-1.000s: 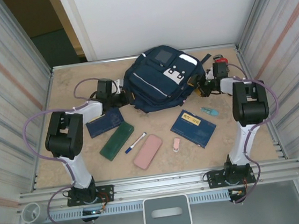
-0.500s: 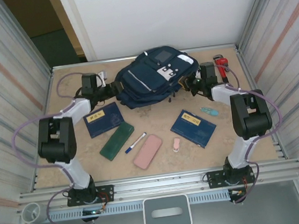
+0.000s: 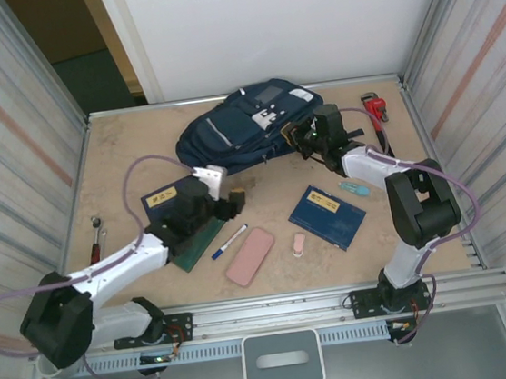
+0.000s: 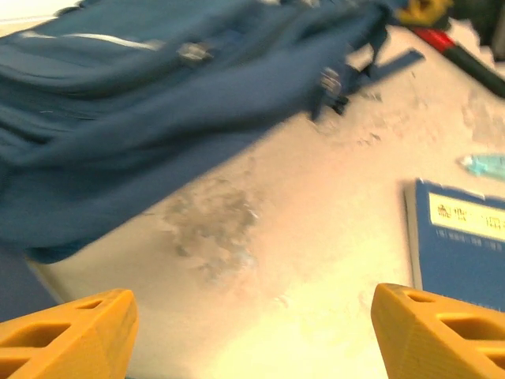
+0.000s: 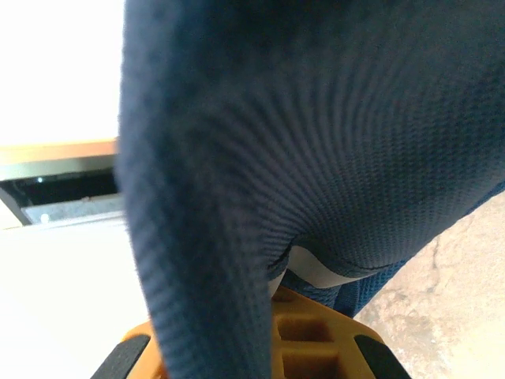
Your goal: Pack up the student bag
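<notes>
The student bag (image 3: 232,130), navy with white stripes and a grey patch, lies at the back of the table. My right gripper (image 3: 295,139) is shut on navy fabric at the bag's right edge; in the right wrist view that fabric (image 5: 316,142) drapes over the orange fingers (image 5: 316,335). My left gripper (image 3: 230,203) hangs open over bare table in front of the bag, apart from it. In the left wrist view the bag (image 4: 158,79) lies beyond the wide-apart orange fingertips (image 4: 67,332), with nothing between them.
A blue book (image 3: 327,216), teal item (image 3: 355,187), pink eraser (image 3: 298,244), pink case (image 3: 250,256) and pen (image 3: 230,241) lie mid-table. The left arm partly covers a green case (image 3: 191,251) and another blue book (image 3: 164,198). A red wrench (image 3: 373,107) lies back right.
My left gripper let go of the bag's left side, opened and swung toward the near middle. My right gripper shut on the bag, which shifted left and lies flatter.
</notes>
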You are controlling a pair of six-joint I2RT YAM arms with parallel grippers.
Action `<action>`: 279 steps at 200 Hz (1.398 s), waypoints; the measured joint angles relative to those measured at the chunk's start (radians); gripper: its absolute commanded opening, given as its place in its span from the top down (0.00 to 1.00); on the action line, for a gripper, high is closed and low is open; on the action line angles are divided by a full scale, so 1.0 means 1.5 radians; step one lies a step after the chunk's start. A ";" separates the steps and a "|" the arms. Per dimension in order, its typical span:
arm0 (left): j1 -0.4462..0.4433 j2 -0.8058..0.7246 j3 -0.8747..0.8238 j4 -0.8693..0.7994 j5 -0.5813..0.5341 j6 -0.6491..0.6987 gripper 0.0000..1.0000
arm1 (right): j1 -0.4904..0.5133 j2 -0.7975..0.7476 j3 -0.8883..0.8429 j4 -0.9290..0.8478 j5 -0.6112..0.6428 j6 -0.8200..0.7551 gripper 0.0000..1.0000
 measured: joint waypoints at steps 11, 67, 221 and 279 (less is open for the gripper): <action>-0.033 0.032 0.002 0.018 -0.033 0.009 0.27 | 0.004 0.000 0.008 0.001 0.000 0.005 0.99; -0.085 0.228 0.075 0.127 -0.168 0.063 0.37 | 0.008 0.000 0.026 0.001 0.000 0.009 0.99; -0.050 0.400 0.258 0.242 -0.245 0.114 0.76 | 0.008 0.000 0.026 0.002 -0.001 0.009 1.00; -0.043 0.409 0.262 0.254 -0.228 0.103 1.00 | 0.003 0.000 0.023 0.002 -0.004 0.008 1.00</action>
